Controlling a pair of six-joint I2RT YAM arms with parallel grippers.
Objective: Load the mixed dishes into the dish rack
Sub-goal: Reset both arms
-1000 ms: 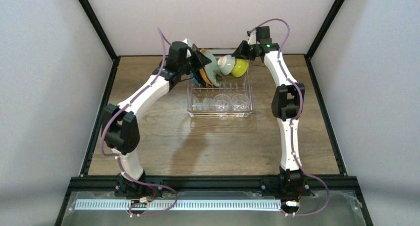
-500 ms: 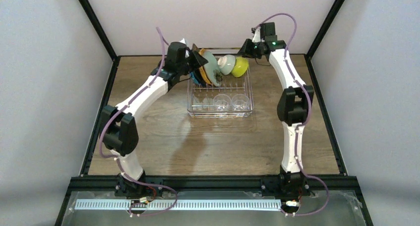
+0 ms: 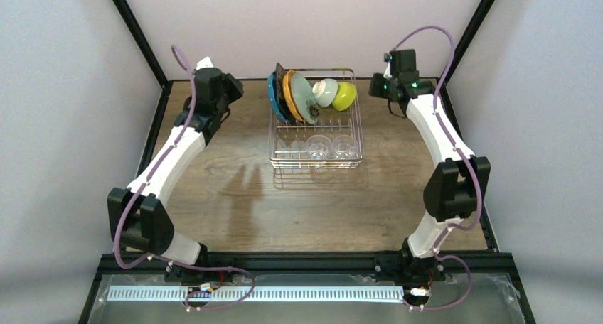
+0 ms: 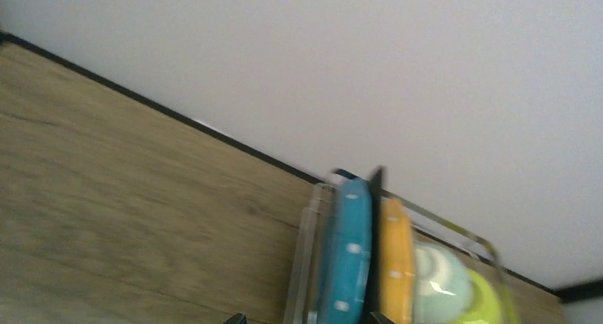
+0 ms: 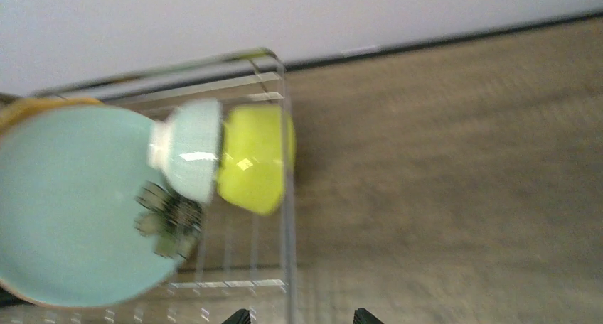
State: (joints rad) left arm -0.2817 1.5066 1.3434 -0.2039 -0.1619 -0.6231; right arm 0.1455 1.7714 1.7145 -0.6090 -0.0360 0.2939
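The dish rack stands at the back middle of the table. At its far left end the blue plate, black plate, orange plate and pale green plate stand on edge. The mint bowl and yellow-green bowl lie beside them, and clear glass cups sit at the near end. My left gripper is open, left of the rack and apart from it. My right gripper is open and empty, just right of the rack. The left wrist view shows the blue plate and orange plate edge-on. The right wrist view shows the pale green plate, mint bowl and yellow-green bowl.
Bare wooden tabletop lies in front of the rack and on both sides. A black frame and white walls enclose the table at the back and sides. The rack's right wall runs between my right fingertips' line of sight.
Both arms have pulled away from the rack, the left one to the left, the right one to the right. The right gripper has opened wider. The dishes stay in the rack.
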